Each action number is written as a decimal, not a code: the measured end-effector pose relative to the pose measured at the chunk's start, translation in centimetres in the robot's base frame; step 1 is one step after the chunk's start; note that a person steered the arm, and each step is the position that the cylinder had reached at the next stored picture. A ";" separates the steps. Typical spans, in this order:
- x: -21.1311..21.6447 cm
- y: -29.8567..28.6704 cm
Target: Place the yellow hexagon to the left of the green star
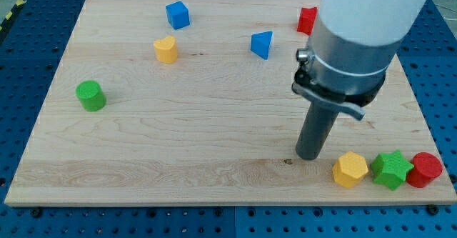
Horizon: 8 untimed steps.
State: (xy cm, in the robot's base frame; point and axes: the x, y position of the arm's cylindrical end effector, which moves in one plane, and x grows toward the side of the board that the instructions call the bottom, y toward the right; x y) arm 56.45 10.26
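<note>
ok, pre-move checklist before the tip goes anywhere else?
1. yellow hexagon sits on the view's left of the green star: ok.
2. Hexagon and star close together, contact or a sliver of gap: cannot tell.
3. my tip is off the hexagon, on its left: ok.
4. red cylinder right of the star, on the board: ok.
5. Star and cylinder near the board's bottom-right edge, margin thin: not ok for further pushing rightward.
</note>
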 end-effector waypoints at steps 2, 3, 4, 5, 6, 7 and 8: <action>2.8 0.7; 2.8 1.1; 2.9 2.1; 3.1 3.4; 3.2 4.1; 3.2 3.5; 2.8 -0.8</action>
